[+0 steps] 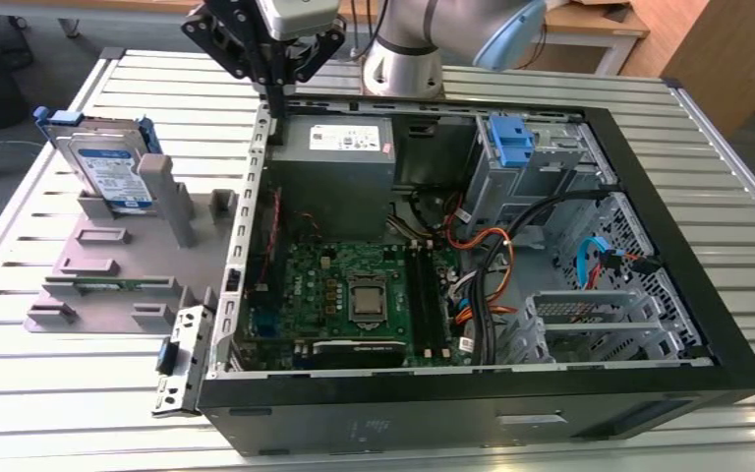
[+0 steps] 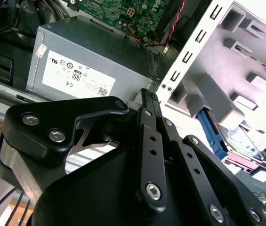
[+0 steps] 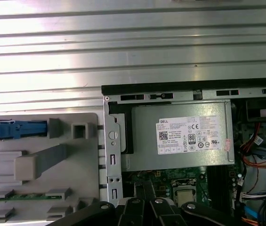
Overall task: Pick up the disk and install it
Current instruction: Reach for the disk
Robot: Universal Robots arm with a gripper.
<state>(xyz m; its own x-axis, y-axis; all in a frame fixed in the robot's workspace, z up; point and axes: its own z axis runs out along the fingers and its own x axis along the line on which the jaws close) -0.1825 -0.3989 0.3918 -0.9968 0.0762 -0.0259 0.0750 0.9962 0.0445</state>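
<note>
My claw [image 1: 272, 96] hangs over the back corner of the open computer case [image 1: 483, 388], just above the power supply [image 1: 338, 138]. Its 2 fingers are pressed together with nothing between them.

The disk [image 1: 105, 169] is well apart from me, toward the exterior view's left. It stands on edge in the grey stand [image 1: 102, 246] on the slatted table [image 1: 76, 393].

The step in hand, as I judge it, is the reach for the disk. To do it well I should spread the fingers before I arrive. I should line them up across the disk's thin side and descend on its top edge, keeping clear of the tall post [image 1: 174, 202] just beside it.

The disk's flat faces are upright and its labelled face looks toward the exterior camera. In the first wrist view its blue carrier frame [image 3: 20, 128] shows edge-on, and that edge runs toward the case wall. I cannot tell whether the long axis runs along that edge or straight up.
</note>
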